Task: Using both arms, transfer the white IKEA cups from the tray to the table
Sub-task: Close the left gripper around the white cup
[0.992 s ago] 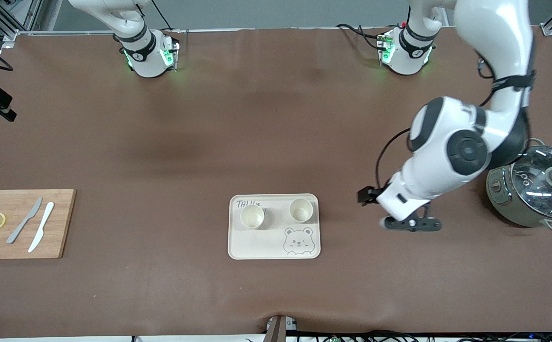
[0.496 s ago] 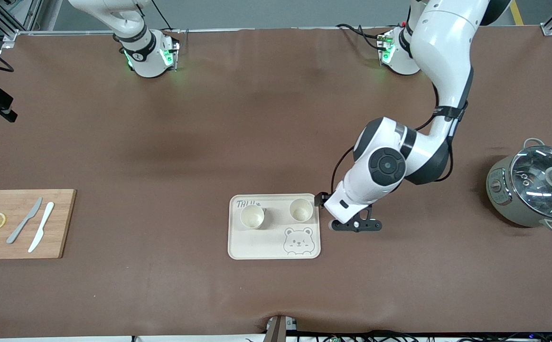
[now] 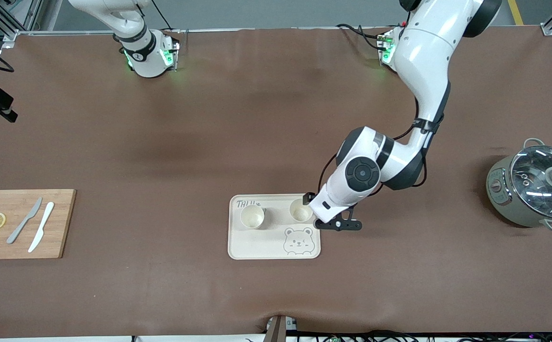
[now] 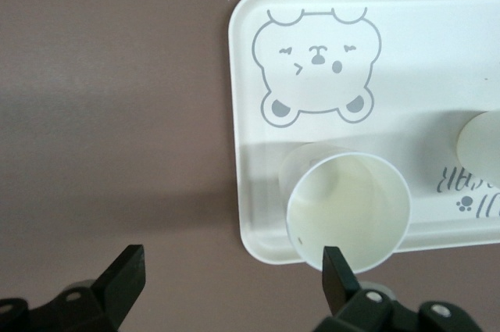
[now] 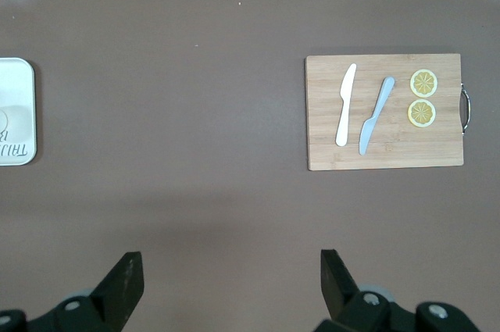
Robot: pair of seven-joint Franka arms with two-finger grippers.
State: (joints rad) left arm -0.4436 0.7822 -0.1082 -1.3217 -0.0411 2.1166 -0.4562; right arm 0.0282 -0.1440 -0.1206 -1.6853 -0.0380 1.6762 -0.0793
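The brown, slightly wrinkled sheet-covered desk [image 3: 276,142] carries everything. The cream-white rounded-rectangle tray with a grey bear-face drawing [image 3: 257,247] lies toward the front camera, midway between the arms' ends. Both small cream-white handleless cups, one [image 3: 252,216] toward the right arm's end and one [image 3: 300,210] toward the left arm's end, stand upright on the tray, so by my reading nothing is moved yet and both transfers remain.

The left claw [image 4: 230,277] hangs spread wide over the tray's edge, one finger at the nearer cup's rim [image 4: 348,211], grasping nothing. The right claw [image 5: 226,281], also spread and empty, waits high over bare desk, looking down on a wooden cutting board [image 5: 384,111].

Compared with a second ago, the left arm has swung in from near the lidded grey pot [image 3: 532,190] to the tray; the cups have not shifted.
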